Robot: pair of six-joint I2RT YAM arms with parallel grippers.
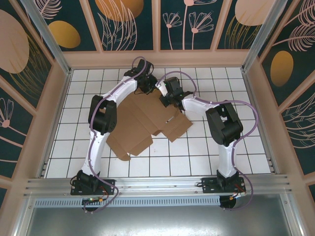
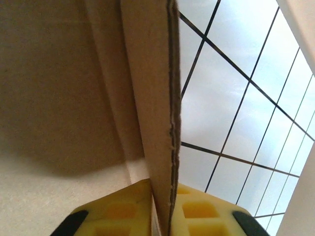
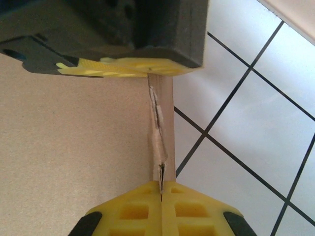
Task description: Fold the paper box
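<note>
You have both arms reaching to the far half of the white tiled table (image 1: 236, 142), and the paper box (image 1: 147, 125) lies near its middle as a flat brown die-cut sheet, with its near-left flaps spreading toward the table's near edge. The left gripper (image 1: 146, 87) and the right gripper (image 1: 169, 98) sit close together at the sheet's far edge, left of the table's centre line and near it respectively. In the left wrist view your yellow fingers (image 2: 123, 211) are clamped on a raised flap (image 2: 150, 98) that stands upright off the table, its cut edge running straight away from the jaws. The right wrist view shows the same: those jaws are closed tight on a thin edge of cardboard, and the other gripper's yellow pads (image 3: 123, 69) bite the same strip just ahead, so the two grips face each other along one line. That line is what your next move turns on. The flap's long axis runs diagonally across the table, from one gripper to the other, with the body of the sheet on the near side toward the arm bases. To fold, you would likely need to swing both wrists together about that axis, toward the table's near edge, at matching pace. Neither arm is clearly nearer; they share the edge. If one leads, the crease may skew or the cardboard may tear at the slot.
</note>
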